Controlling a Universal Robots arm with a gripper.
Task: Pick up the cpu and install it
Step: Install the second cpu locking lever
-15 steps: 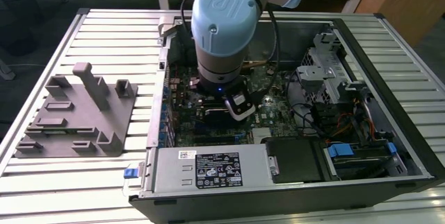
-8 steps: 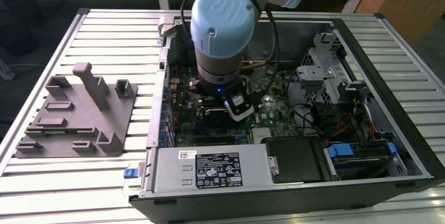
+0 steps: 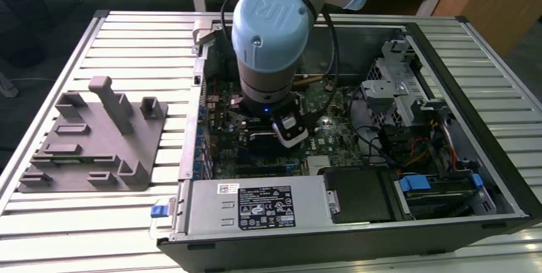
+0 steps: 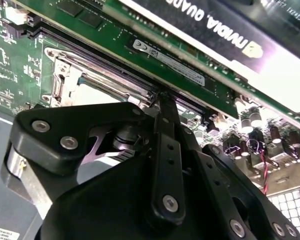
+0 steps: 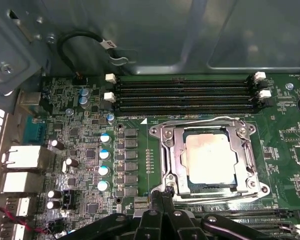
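Sitting flat in its socket on the green circuit board, the cpu shows a pale, slightly smudged metal square top with a thin dark rim in the first wrist view. A shiny steel frame with rounded corners surrounds it. Long black memory slots with white end clips run beside the socket. The gripper hangs just beside the socket's edge, its black matte fingers drawn together to a narrow point with nothing between them, though their very tips are hard to make out. In the exterior view, the arm, with its smooth pale-blue rounded joint cap, reaches down into the open computer case. A grey moulded block lies on the ribbed metal table.
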